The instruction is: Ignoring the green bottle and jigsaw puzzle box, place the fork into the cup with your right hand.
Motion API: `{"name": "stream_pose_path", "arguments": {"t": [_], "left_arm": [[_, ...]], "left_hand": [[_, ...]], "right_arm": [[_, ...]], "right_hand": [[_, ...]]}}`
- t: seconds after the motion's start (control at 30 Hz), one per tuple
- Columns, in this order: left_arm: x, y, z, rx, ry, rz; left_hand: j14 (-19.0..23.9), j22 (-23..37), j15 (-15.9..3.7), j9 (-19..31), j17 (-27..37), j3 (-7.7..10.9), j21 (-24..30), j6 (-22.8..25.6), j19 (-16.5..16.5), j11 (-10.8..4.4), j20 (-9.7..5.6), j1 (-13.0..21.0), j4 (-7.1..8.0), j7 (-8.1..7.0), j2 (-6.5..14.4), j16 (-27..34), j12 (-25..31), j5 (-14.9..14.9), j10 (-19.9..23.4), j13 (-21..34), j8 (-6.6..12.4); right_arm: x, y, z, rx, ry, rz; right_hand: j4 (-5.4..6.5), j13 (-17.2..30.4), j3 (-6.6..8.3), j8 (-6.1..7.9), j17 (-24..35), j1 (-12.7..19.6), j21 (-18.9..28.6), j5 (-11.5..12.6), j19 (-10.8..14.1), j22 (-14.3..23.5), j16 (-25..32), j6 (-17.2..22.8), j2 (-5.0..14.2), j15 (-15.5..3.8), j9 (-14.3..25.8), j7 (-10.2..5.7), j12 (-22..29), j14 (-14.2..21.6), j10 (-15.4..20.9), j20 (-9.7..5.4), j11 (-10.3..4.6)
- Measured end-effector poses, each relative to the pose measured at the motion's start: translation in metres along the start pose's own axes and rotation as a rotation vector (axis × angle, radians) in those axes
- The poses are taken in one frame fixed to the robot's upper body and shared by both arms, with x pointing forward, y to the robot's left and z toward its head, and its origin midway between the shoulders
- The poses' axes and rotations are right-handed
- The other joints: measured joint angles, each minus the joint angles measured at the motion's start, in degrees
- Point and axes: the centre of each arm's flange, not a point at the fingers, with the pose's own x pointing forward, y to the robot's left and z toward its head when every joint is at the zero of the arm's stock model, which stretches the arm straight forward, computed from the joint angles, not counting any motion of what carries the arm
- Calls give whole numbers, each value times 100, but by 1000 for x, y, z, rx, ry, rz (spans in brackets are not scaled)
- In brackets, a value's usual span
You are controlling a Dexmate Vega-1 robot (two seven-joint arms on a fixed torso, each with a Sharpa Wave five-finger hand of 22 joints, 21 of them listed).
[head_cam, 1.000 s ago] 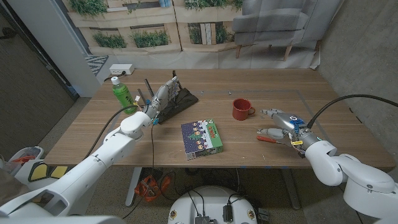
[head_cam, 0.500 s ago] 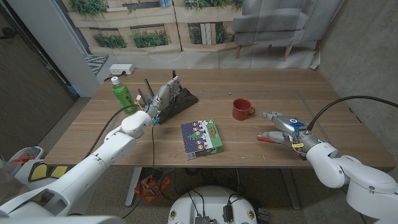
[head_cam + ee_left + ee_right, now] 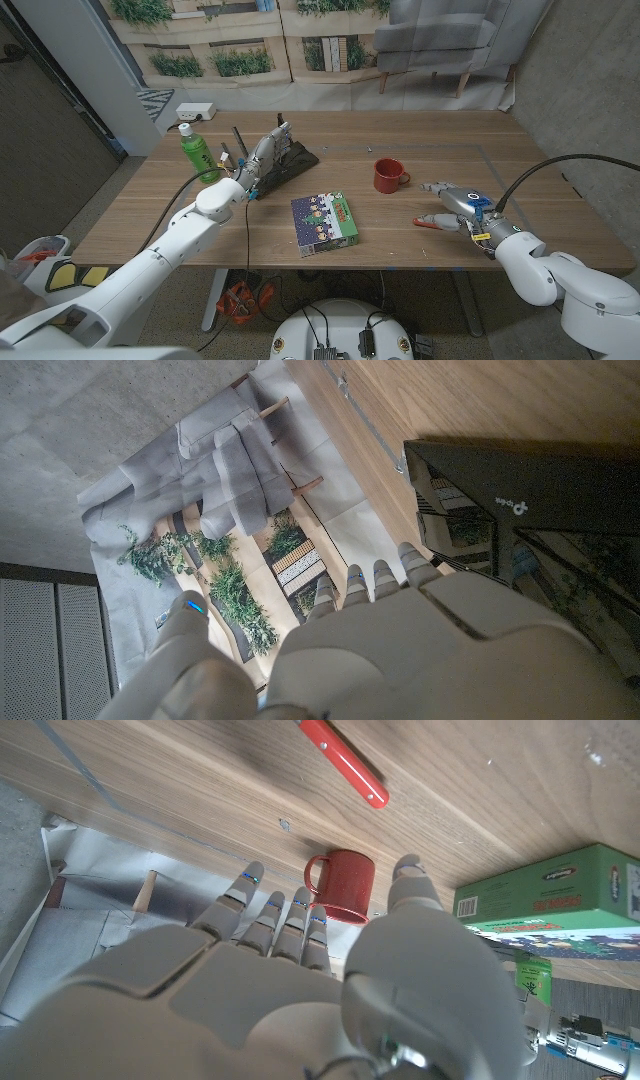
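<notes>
— Nearest to us, the right hand (image 3: pixel 455 203) sits over the near right part of the wooden table (image 3: pixel 430 140); we see its fingers spread apart and nothing in them; the thumb and the other fingers are well separated in the right wrist view (image 3: pixel 300 970) too.

— And the fork (image 3: pixel 432 223)? We make out its red handle lying flat on the table, just beside that hand on the near side; in the right wrist view the red handle (image 3: pixel 343 762) lies free on the wood, clear of the fingers; whether the hand touches it in the head view, we cannot tell.

— Moving out, the jigsaw puzzle box (image 3: pixel 325 222) lies flat near the middle of the near edge, well apart from the fork; we see its green side in the right wrist view (image 3: pixel 545 895).

— Further on, the red cup (image 3: pixel 388 175) stands upright, handle turned toward the right, between the box and the right hand but farther back.

— And the left hand (image 3: pixel 262 160)? It rests by a dark, tilted box-like object (image 3: pixel 290 160) on the left; its fingers are stretched out, the hand fully open; the left wrist view shows its back (image 3: pixel 420 650) and fingers near a black device (image 3: pixel 520 500).

— Farthest left, the green bottle (image 3: pixel 196 153) stands upright, white cap on.
</notes>
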Motion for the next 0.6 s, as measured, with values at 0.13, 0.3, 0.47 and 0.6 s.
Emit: {"name": "stream_pose_path", "arguments": {"t": [0.13,0.3,0.47,0.6], "left_arm": [[-1,0,1,1,-2,2],[-3,0,1,1,-1,6],[-5,-1,1,1,-1,7],[-5,-1,1,1,0,9]], "left_hand": [[0,0,0,0,0,0,0,0,0,0,0,0,0,0,0,0,0,0,0,0,0],[0,0,0,0,0,0,0,0,0,0,0,0,0,0,0,0,0,0,0,0,0],[0,0,0,0,0,0,0,0,0,0,0,0,0,0,0,0,0,0,0,0,0],[0,0,0,0,0,0,0,0,0,0,0,0,0,0,0,0,0,0,0,0,0]], "right_arm": [[-1,3,-1,-11,5,-5],[-1,6,-2,-17,8,-7],[-1,9,-4,-23,12,-9],[-1,11,-5,-27,15,-8]], "right_hand": [[-22,9,22,0,1,88,40,41,52,0,43,30,14,-6,0,-30,23,65,23,52,-20],[1,9,46,0,27,131,40,44,82,0,43,30,-3,12,0,-30,23,111,74,83,-11],[1,35,46,0,54,198,40,44,105,0,43,62,36,12,0,-106,67,111,131,60,-136],[1,35,46,0,54,222,40,44,113,0,43,62,12,12,0,-106,67,111,121,52,-146]]}}
